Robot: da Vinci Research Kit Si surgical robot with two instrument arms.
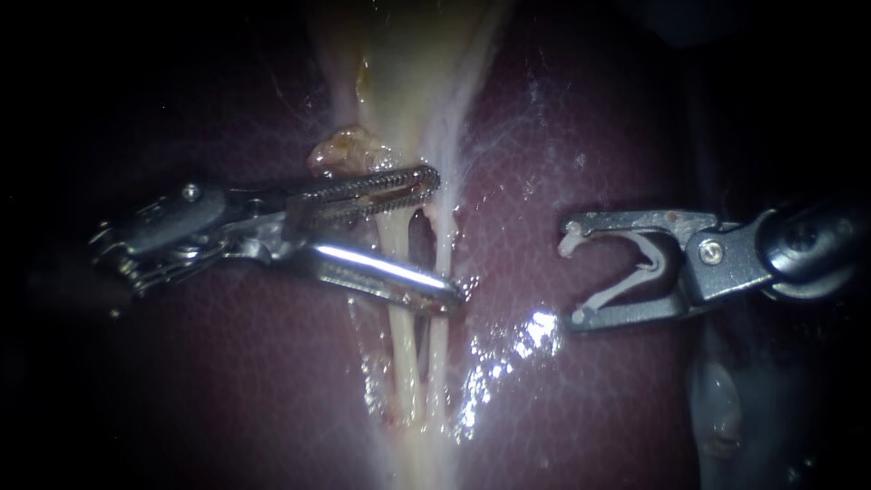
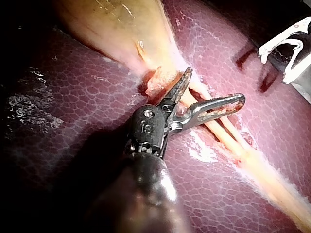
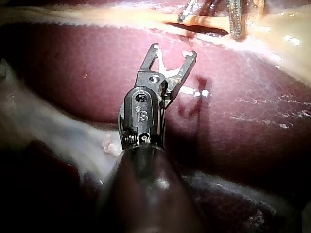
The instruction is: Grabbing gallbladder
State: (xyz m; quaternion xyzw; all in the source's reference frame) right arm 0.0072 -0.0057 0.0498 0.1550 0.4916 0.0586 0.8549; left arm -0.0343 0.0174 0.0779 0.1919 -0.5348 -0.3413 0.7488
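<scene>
Dark red liver (image 1: 227, 363) forms the bed of the field, wet and glossy. Nearest, two pale tubes (image 1: 410, 363) are seen running along its middle. Across them the left instrument (image 1: 445, 238) is poised with serrated jaws parted and nothing gripped. Well apart, over bare liver, the right instrument (image 1: 570, 277) is noted with its jaws seated on a white clip (image 1: 646, 263). Farthest, the gallbladder (image 1: 408, 73) is found, tapering toward the tubes. It is judged soft, slippery and easily torn. Hold is best taken at its narrow neck.
</scene>
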